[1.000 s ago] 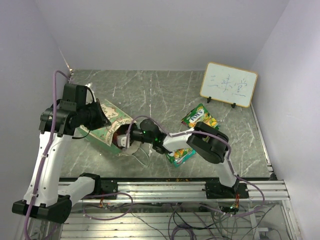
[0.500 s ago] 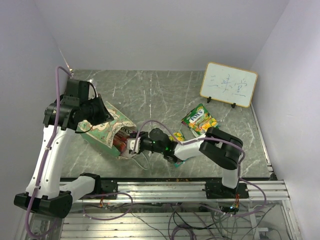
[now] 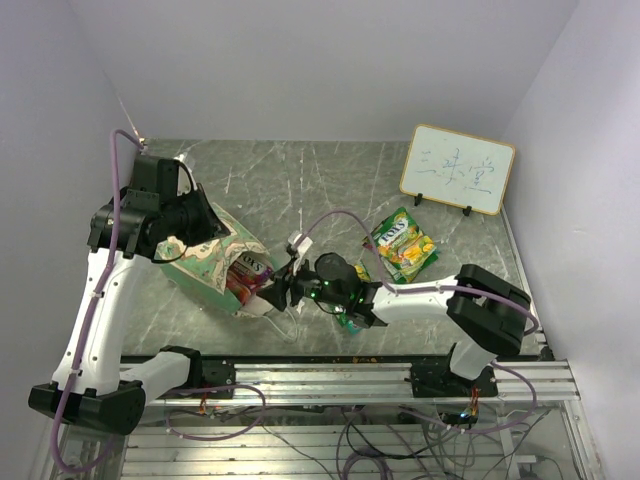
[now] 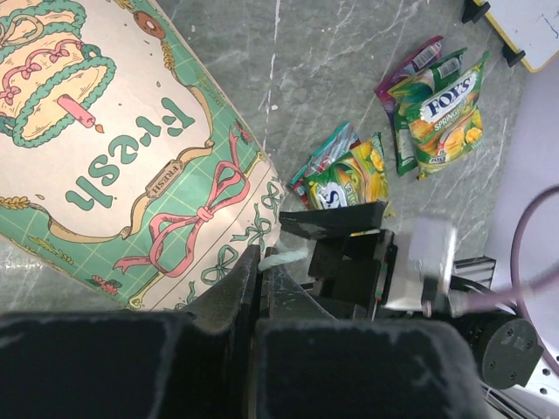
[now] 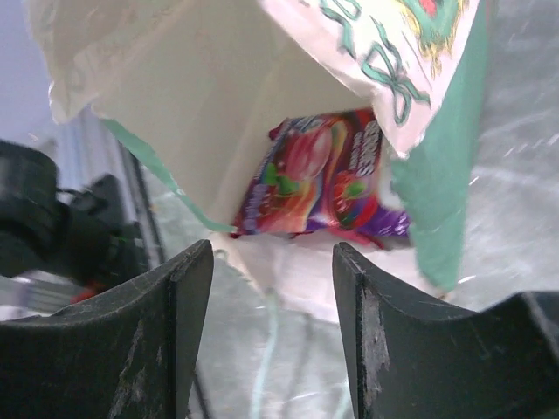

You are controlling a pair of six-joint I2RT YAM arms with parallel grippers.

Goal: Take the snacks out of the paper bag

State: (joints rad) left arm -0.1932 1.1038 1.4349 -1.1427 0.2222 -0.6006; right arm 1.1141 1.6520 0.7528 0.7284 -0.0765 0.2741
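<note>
Several snacks (image 3: 402,243) lie out on the table (image 3: 300,180) at right, one pink-red packet (image 5: 321,185) is left inside the paper bag (image 3: 205,262), my right gripper (image 5: 272,262) at its mouth with jaws apart, my left gripper (image 4: 260,278) pinched on its handle.

Matt paper bag (image 4: 131,175), glossy plastic snack packets (image 3: 402,240), polished, veined stone-look table (image 3: 300,190).

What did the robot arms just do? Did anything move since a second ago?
The right gripper backed out of the paper bag toward the right, open and empty. A pink-red packet now shows in the bag's mouth. The left gripper stayed shut on the bag's handle. The green packet and the whiteboard stayed put.
</note>
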